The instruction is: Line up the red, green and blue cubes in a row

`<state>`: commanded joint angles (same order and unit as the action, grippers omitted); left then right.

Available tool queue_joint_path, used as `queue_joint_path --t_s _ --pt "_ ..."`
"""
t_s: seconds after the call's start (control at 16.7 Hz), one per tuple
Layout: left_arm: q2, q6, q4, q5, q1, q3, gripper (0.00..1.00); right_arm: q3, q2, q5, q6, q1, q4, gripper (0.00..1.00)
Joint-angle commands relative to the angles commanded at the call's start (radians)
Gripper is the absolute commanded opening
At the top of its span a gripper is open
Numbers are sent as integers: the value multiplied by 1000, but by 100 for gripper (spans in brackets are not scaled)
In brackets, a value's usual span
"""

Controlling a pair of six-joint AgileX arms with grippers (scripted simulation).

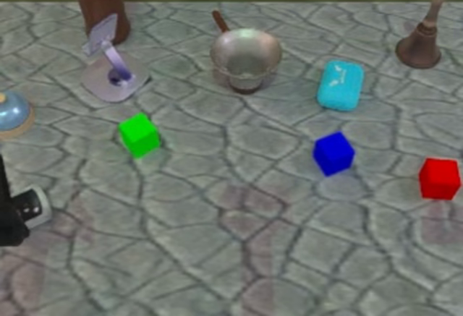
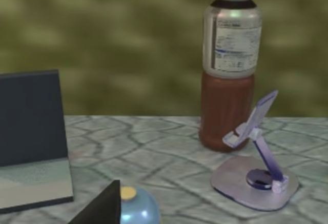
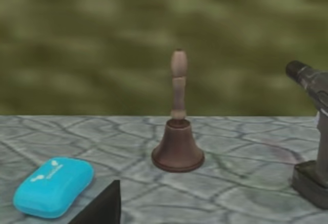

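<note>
The green cube (image 1: 139, 134) sits left of the table's middle. The blue cube (image 1: 333, 153) lies right of the middle, and the red cube (image 1: 439, 178) rests near the right edge, slightly nearer the front. All three stand apart and untouched. My left gripper (image 1: 29, 211) is low at the left edge, in front and to the left of the green cube. My right gripper (image 3: 102, 206) shows only as a dark corner in the right wrist view and is outside the top view. No cube appears in either wrist view.
Along the back stand a brown bottle (image 1: 100, 1), a lilac phone stand (image 1: 114, 70), a metal pan (image 1: 246, 57), a cyan soap-like block (image 1: 341, 84) and a wooden hand bell (image 1: 422, 37). A blue desk bell (image 1: 11, 113) sits at the left edge.
</note>
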<state>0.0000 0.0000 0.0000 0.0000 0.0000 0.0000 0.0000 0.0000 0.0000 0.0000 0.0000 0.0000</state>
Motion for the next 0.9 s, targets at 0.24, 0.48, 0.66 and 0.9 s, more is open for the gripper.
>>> queue_joint_path --t_s 0.24,0.48,0.66,0.9 --pt "0 0 0 0 0 0 100 30 31 -2 5 4 -21 100" --pt "0 0 0 0 0 0 100 198 220 -2 35 19 -138 100" --pt "0 0 0 0 0 0 100 383 470 1 67 35 -274 100" --pt "0 0 0 0 0 0 100 660 904 3 114 60 -492 100"
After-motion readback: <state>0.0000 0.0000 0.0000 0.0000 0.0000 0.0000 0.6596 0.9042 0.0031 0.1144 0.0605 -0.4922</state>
